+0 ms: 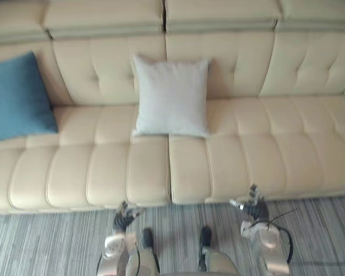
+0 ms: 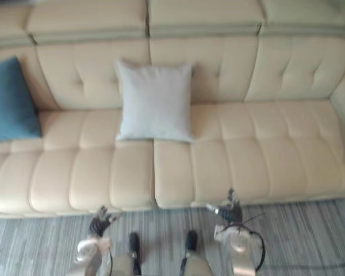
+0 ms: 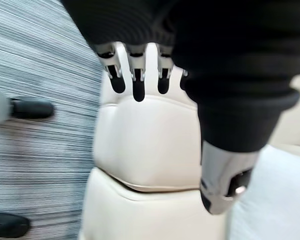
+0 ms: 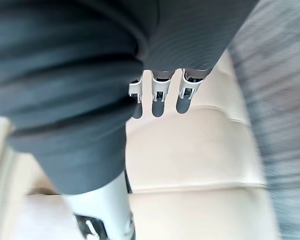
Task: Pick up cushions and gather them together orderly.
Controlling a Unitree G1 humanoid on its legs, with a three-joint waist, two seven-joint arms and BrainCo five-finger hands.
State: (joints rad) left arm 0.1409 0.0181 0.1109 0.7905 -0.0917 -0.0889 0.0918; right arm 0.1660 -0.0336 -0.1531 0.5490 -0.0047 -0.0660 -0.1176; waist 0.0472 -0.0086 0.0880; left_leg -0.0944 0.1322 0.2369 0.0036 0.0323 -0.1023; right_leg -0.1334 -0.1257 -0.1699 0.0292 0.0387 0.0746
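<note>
A pale grey cushion (image 1: 171,96) leans upright against the backrest at the middle of the cream sofa (image 1: 241,161). A blue cushion (image 1: 16,95) leans at the sofa's far left end. My left hand (image 1: 125,216) hangs low in front of the seat's front edge, over the carpet, fingers relaxed and holding nothing. My right hand (image 1: 252,208) hangs the same way further right, also empty. In the left wrist view my fingers (image 3: 136,75) point at the seat cushions, and the grey cushion (image 3: 275,200) shows past the thumb. The right wrist view shows my fingers (image 4: 159,97) straight over the seat.
A striped grey carpet (image 1: 40,241) runs along the front of the sofa. The seat to the right of the grey cushion is bare, as is the stretch between the two cushions.
</note>
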